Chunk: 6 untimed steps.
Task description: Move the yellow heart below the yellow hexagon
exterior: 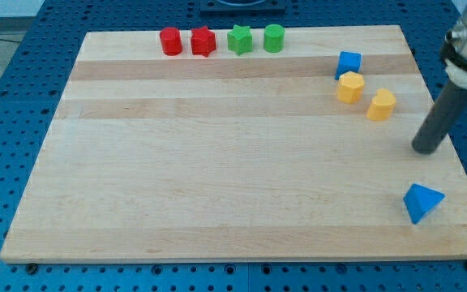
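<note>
Yellow heart (350, 87) sat far right, apart from blue cube (348, 63); yellow hexagon (381, 105) just right and nearer. My tip (425, 149), a bare rod with no jaws, stood right of both. Risk: sweeping left would strike the heart first.

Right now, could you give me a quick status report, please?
My tip off the blocks, lower right of yellow heart. Heart right of yellow hexagon, not below yet. Path clear; blue triangle well below.

no readable text, no labels, no brand marks, no numbers, no signs anywhere in view
</note>
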{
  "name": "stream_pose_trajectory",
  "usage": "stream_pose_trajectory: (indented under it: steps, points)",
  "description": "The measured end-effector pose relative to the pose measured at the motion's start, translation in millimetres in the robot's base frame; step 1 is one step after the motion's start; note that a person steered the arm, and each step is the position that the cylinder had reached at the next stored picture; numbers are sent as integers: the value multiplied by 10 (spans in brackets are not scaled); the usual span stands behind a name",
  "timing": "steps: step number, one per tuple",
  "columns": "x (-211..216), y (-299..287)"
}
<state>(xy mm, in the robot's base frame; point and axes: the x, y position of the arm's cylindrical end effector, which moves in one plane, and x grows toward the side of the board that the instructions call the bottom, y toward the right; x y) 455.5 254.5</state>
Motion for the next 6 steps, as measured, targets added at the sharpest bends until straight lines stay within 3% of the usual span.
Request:
stream_pose_trajectory:
  steps: [2, 4, 6]
  points:
    - [-923, 137]
    - [-555, -135]
    - [-822, -294]
